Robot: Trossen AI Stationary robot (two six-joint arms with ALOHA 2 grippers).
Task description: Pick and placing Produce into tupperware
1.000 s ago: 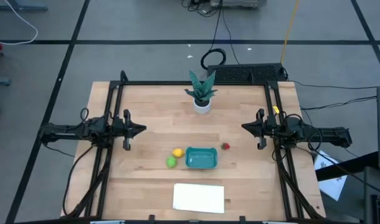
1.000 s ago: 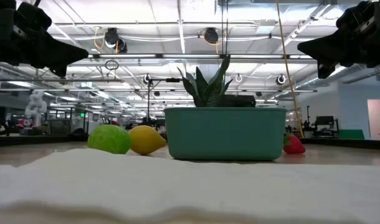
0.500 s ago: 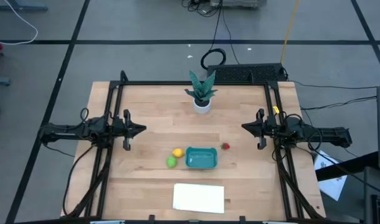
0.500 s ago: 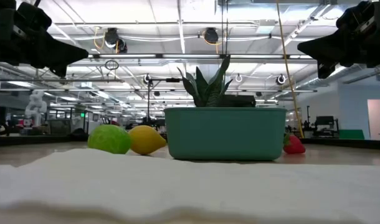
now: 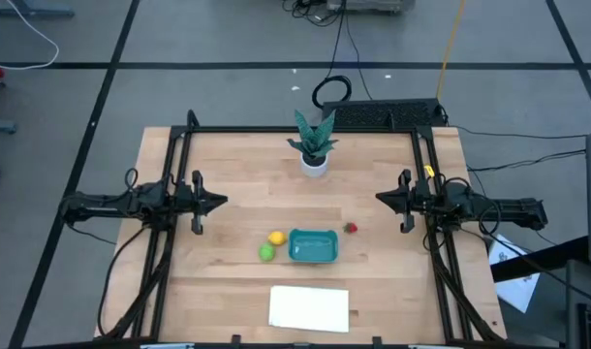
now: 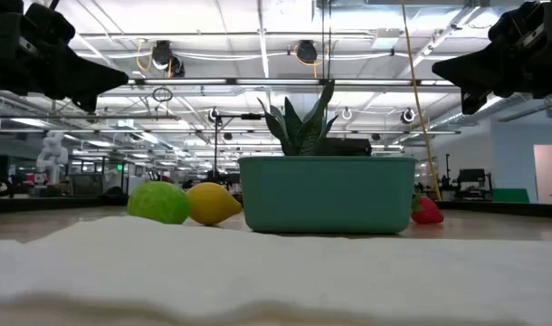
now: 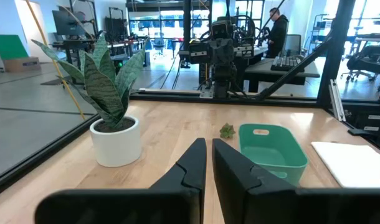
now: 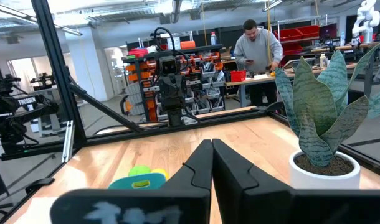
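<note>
High view, tupperware (image 5: 313,246) mid-table, pincers shut

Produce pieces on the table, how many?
3. Yellow piece and lime green piece sit left of the teal tub; the small red piece sits right. None in the tub.
</note>
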